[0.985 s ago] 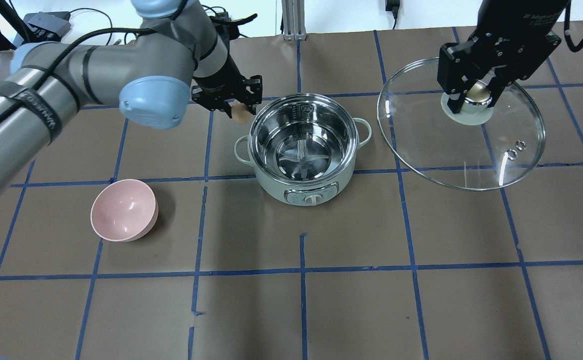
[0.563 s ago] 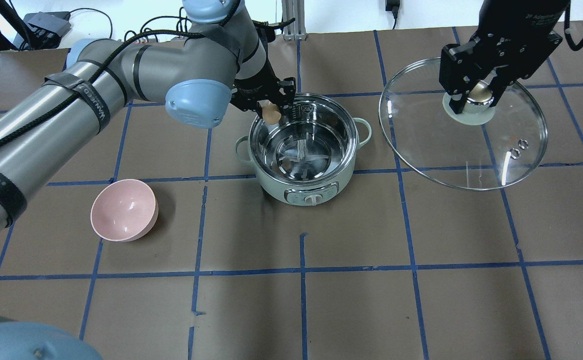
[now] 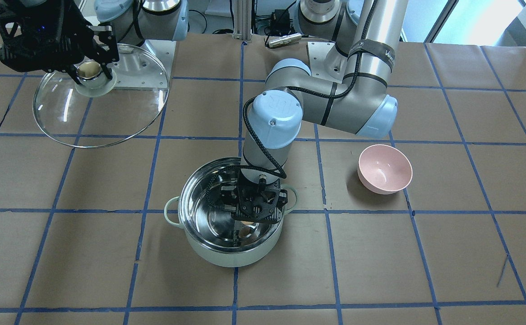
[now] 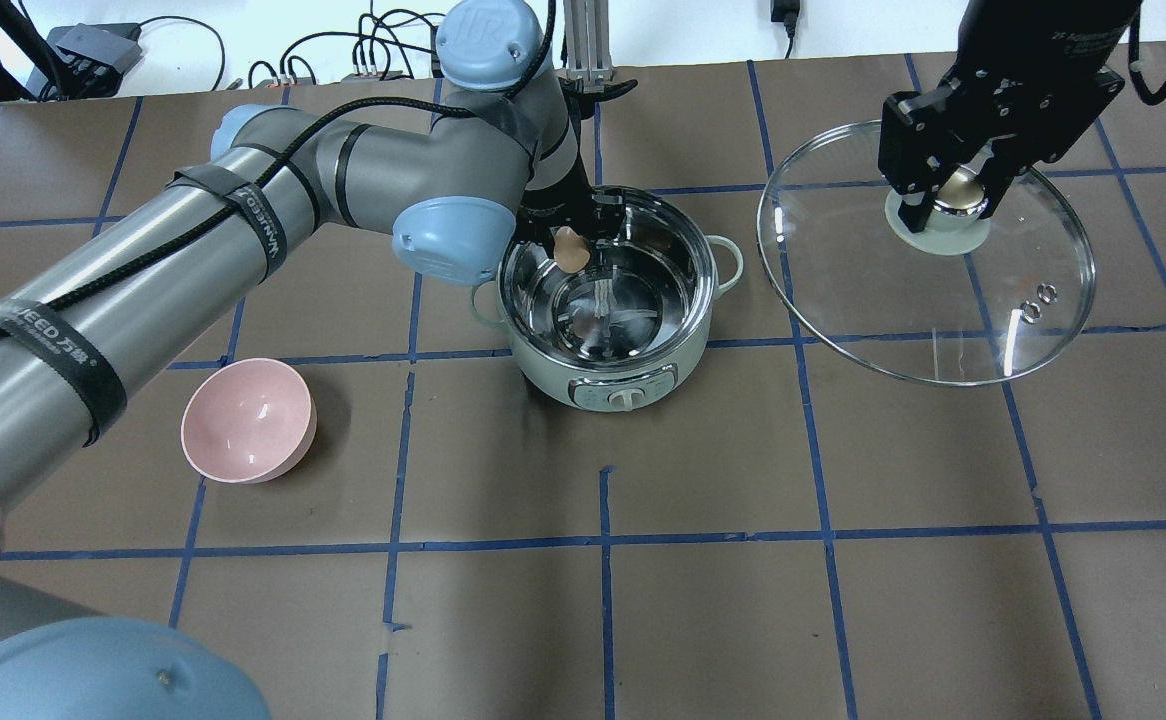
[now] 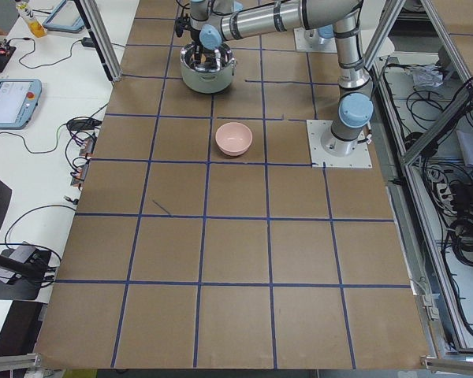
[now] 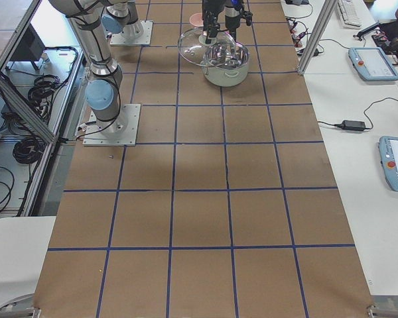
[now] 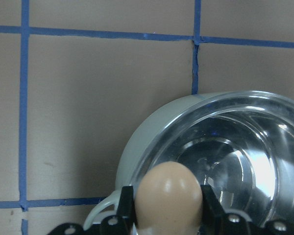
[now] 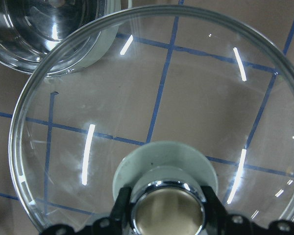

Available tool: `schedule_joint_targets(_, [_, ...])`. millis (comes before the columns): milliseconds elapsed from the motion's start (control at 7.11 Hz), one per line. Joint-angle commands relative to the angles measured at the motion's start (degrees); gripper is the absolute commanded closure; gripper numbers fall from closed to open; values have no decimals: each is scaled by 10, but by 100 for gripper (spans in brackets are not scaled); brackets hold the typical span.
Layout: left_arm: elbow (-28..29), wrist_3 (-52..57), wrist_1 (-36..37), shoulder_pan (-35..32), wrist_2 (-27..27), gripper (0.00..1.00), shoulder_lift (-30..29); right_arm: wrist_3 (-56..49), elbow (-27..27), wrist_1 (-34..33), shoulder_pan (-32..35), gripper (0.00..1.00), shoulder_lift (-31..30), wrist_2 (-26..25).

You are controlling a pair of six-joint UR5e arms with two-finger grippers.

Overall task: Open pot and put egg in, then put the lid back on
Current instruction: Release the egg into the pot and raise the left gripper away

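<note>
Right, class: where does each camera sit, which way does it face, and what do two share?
Front-facing: across the table, facing the robot; both arms, left tool over the pot.
Overhead: behind the robot, looking forward-down; both arms.
Exterior left: table's end; left arm near.
Exterior right: opposite end; right arm near.
Left wrist: looks past the held egg.
Right wrist: right tool holds the lid.
Shared: both wrists see the pot.
</note>
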Motion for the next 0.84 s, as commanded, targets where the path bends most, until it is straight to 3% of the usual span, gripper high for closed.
schedule_joint_targets(0, [-6, 0, 1, -9, 27, 84, -7, 0, 0, 3, 0, 84, 0, 0])
schedule_joint_targets(141, [-22, 0, 2, -9, 28, 75, -6, 0, 0, 3, 0, 83, 0, 0])
schedule_joint_targets(281, [-30, 1, 3, -9, 28, 42, -3, 0, 0, 4, 0, 83, 0, 1])
schedule_joint_targets(422, [-30, 0, 4, -9, 28, 21, 10, 0, 0, 4, 0, 83, 0, 1])
schedule_joint_targets(704, [-18, 2, -3, -9, 45, 10, 29, 0, 0, 4, 0, 83, 0, 1])
